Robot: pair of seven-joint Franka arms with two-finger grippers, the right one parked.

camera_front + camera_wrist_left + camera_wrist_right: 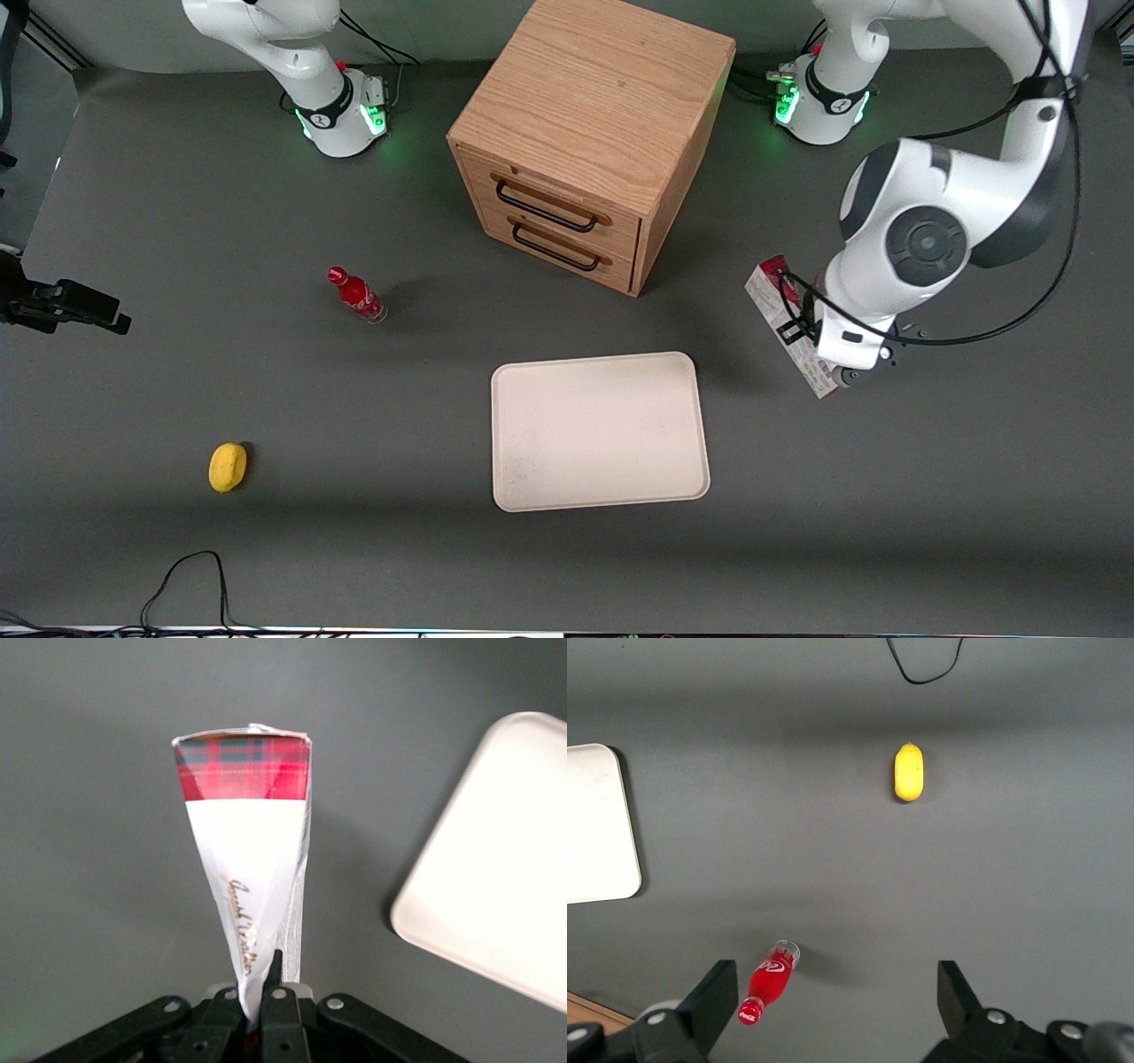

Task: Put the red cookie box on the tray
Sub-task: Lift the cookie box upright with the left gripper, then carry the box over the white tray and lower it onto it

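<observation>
The red cookie box (769,288) is a long slim carton with white panels and a red tartan end (244,769). My left gripper (819,350) is shut on it near its middle, and the fingers (282,979) pinch the white panel. The carton points away from the wrist, and its shadow falls on the grey table beside it. The cream-white tray (598,431) lies flat on the table with nothing on it. It sits beside the box, toward the parked arm's end and slightly nearer the front camera. A corner of the tray (496,877) shows in the left wrist view, apart from the box.
A wooden two-drawer cabinet (585,133) stands farther from the front camera than the tray. A small red bottle (356,295) and a yellow lemon-like object (228,467) lie toward the parked arm's end. A black cable (186,580) loops at the table's near edge.
</observation>
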